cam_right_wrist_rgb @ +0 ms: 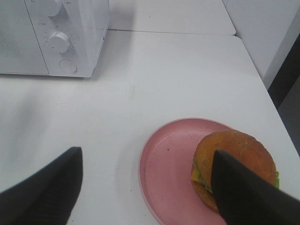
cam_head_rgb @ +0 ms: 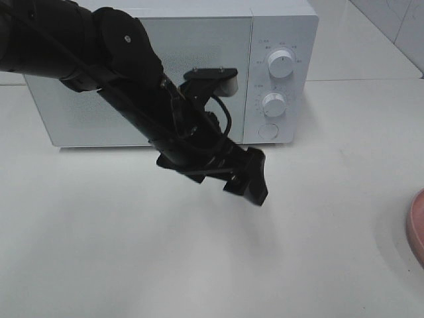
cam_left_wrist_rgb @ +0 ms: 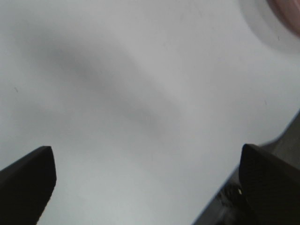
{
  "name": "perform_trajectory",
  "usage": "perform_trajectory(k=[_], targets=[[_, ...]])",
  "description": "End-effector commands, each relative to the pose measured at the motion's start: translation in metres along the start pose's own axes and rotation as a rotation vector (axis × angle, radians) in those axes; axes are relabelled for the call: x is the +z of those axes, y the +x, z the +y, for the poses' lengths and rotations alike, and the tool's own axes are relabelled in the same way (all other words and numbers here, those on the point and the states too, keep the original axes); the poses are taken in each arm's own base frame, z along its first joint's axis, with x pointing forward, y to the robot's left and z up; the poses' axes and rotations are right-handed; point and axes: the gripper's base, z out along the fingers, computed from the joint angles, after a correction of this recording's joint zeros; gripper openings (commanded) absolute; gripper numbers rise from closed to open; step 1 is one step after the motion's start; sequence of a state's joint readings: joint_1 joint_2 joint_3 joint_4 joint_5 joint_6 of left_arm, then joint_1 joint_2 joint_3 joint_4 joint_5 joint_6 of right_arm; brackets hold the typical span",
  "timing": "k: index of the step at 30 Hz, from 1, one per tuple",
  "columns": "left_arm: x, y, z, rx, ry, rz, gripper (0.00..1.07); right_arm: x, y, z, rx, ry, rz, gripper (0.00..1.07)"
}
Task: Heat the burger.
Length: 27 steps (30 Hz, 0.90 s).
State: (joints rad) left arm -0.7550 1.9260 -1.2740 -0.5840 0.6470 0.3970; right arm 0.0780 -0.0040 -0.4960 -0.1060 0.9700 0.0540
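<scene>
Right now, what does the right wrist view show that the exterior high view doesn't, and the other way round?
Only the right wrist view shows the burger, sitting on the pink plate, with the open right gripper above. Only the exterior high view shows the left arm reaching across the microwave's closed door, its left gripper above the table. Both show the white microwave with two knobs, and the plate, just its rim in the exterior view.

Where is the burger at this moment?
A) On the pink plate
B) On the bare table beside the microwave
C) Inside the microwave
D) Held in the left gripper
A: the right wrist view shows the burger sitting on the pink plate, apart from the microwave, whose door is closed.
</scene>
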Motion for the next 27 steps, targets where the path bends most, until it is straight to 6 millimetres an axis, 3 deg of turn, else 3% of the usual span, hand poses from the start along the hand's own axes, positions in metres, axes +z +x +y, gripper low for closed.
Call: perform_trajectory(k=[1, 6, 15, 17, 19, 20, 23, 25, 27], targets=[[-0.006, 0.009, -0.006, 0.011, 0.046, 0.114, 1.00, -0.003, 0.002, 0.000, 0.000, 0.002, -0.032, 0.71], [-0.012, 0.031, -0.009, -0.021, 0.069, 0.361, 1.00, -0.003, 0.002, 0.000, 0.000, 0.002, -0.032, 0.69], [-0.026, 0.037, 0.013, -0.107, -0.064, 0.410, 1.00, -0.003, 0.002, 0.000, 0.000, 0.002, -0.032, 0.67], [-0.053, 0.046, 0.030, -0.186, -0.078, 0.361, 1.00, -0.003, 0.002, 0.000, 0.000, 0.002, -0.032, 0.67], [-0.061, 0.051, 0.037, -0.213, -0.082, 0.347, 1.00, -0.003, 0.002, 0.000, 0.000, 0.002, -0.032, 0.67], [-0.079, 0.061, 0.052, -0.276, -0.097, 0.317, 1.00, -0.003, 0.002, 0.000, 0.000, 0.002, -0.032, 0.67], [-0.087, 0.067, 0.058, -0.303, -0.104, 0.303, 1.00, -0.003, 0.002, 0.000, 0.000, 0.002, -0.032, 0.67], [-0.131, 0.098, 0.080, -0.433, -0.144, 0.212, 1.00, -0.003, 0.002, 0.000, 0.000, 0.002, -0.032, 0.67], [-0.142, 0.105, 0.085, -0.465, -0.157, 0.184, 1.00, -0.003, 0.002, 0.000, 0.000, 0.002, -0.032, 0.67]])
